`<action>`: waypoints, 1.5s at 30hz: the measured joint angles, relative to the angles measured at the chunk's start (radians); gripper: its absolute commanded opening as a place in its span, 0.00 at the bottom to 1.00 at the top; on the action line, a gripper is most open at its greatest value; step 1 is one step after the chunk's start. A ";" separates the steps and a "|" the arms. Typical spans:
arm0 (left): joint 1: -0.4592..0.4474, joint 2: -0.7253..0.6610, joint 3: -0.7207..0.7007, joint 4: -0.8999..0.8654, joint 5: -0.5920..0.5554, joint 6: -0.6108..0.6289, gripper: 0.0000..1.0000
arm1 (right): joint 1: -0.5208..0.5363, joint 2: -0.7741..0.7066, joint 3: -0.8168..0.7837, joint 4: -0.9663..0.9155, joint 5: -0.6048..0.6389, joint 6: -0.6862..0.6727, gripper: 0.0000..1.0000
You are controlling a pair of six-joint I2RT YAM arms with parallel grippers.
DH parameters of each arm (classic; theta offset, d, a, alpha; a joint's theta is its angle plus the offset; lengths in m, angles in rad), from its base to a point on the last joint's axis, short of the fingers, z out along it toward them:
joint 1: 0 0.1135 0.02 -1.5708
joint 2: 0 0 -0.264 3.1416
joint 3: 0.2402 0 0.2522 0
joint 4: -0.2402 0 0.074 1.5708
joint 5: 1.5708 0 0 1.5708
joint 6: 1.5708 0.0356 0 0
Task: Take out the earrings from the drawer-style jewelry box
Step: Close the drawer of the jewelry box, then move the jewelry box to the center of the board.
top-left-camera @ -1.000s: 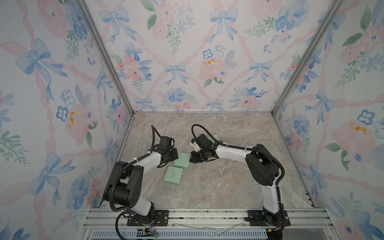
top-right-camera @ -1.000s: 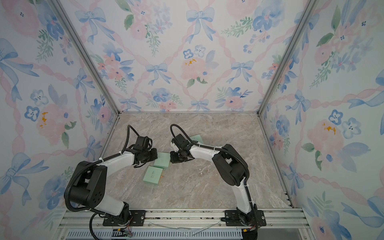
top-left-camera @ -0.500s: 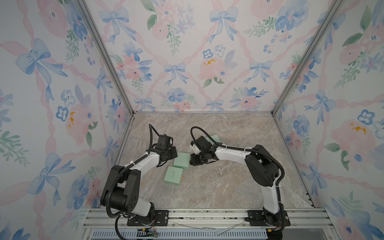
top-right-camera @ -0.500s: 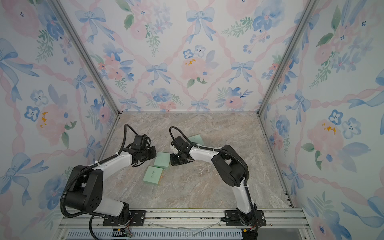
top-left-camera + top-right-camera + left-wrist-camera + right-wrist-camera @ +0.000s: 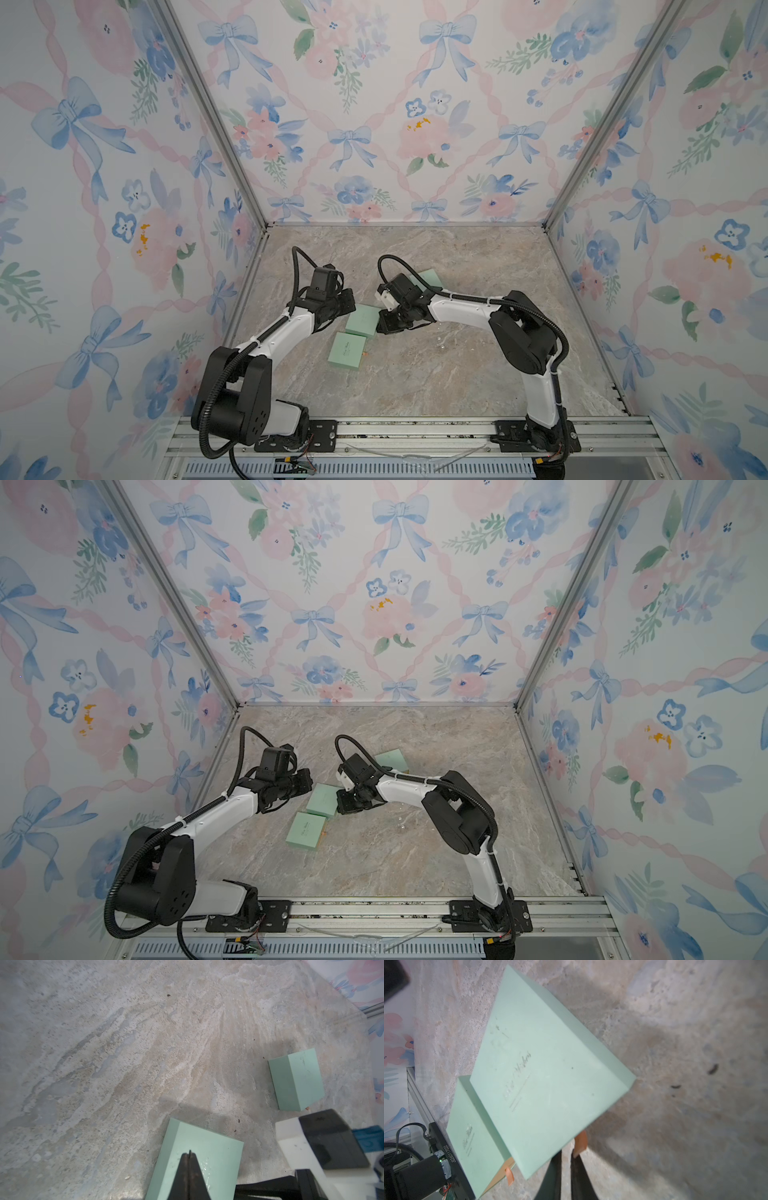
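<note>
Near jewelry box: orange drawer edge peeks out, nobody on it. Loose earrings lie on bare tabletop, apart from the boxes. Middle jewelry box: my left claw, closed and empty, hovers close by. My right claw, slim gap, sits at its orange pull tab; can't tell if pinched. Far box sits idle.

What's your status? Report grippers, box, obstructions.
Left gripper: jaws shut, over middle mint-green cardboard drawer box. Right gripper: jaws narrow at its orange ribbon tab, grip unclear. Drawer shut, no earrings showing. Nothing blocking.
</note>
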 measured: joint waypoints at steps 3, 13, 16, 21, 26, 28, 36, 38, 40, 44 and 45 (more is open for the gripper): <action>0.000 0.000 -0.002 0.005 0.016 -0.007 0.00 | -0.008 0.000 -0.014 0.023 -0.017 0.006 0.13; -0.016 0.001 -0.002 0.036 0.039 -0.019 0.00 | -0.039 -0.026 -0.105 0.073 -0.060 0.026 0.13; -0.027 0.002 -0.002 0.039 0.041 -0.026 0.00 | -0.067 -0.074 -0.126 0.063 -0.060 0.020 0.13; -0.061 0.012 -0.002 0.069 0.056 -0.038 0.00 | -0.186 -0.186 -0.136 0.053 -0.047 0.010 0.13; -0.094 0.045 -0.002 0.109 0.073 -0.050 0.00 | -0.343 -0.256 -0.145 0.053 0.007 0.015 0.14; -0.103 0.062 -0.002 0.122 0.081 -0.053 0.00 | -0.393 -0.257 -0.145 0.049 0.036 0.018 0.15; -0.151 0.120 -0.002 0.170 0.106 -0.075 0.00 | -0.494 -0.167 -0.055 0.034 0.061 0.043 0.28; -0.158 0.128 -0.002 0.175 0.110 -0.076 0.00 | -0.507 -0.133 -0.033 0.039 0.062 0.055 0.33; -0.159 0.130 -0.002 0.177 0.110 -0.076 0.00 | -0.517 -0.105 -0.028 0.053 0.061 0.067 0.36; -0.158 0.130 -0.002 0.188 0.111 -0.076 0.00 | -0.524 -0.068 -0.025 0.072 0.058 0.085 0.39; -0.159 0.130 -0.002 0.192 0.112 -0.076 0.00 | -0.524 -0.058 -0.021 0.076 0.058 0.088 0.40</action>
